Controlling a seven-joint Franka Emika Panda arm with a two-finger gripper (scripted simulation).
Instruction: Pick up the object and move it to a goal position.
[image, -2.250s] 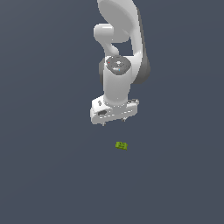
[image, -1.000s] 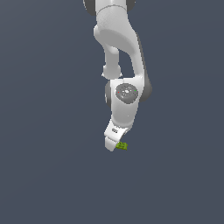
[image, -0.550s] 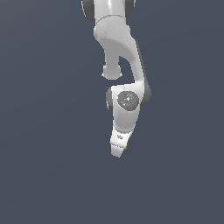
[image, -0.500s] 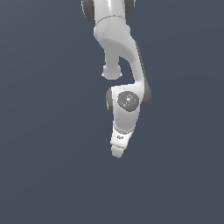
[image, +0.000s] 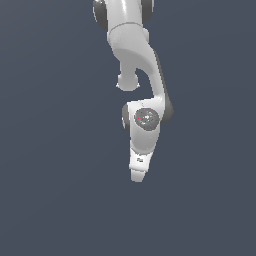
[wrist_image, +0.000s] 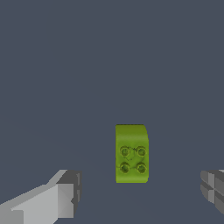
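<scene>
The object (wrist_image: 131, 153) is a small yellow-green block with several round studs on top, lying on the dark grey floor in the wrist view. It sits between my two fingers, with a clear gap on each side. One grey fingertip (wrist_image: 70, 192) and the other fingertip (wrist_image: 213, 189) stand far apart, so my gripper (wrist_image: 142, 192) is open and touches nothing. In the exterior view the white gripper (image: 137, 175) points down and hides the block behind it.
The white arm (image: 137, 60) comes down from the top of the exterior view. Plain dark grey floor (image: 50, 200) surrounds the gripper.
The gripper has turned edge-on to the exterior camera and come down over the block, which was in view a second ago and is now hidden behind it.
</scene>
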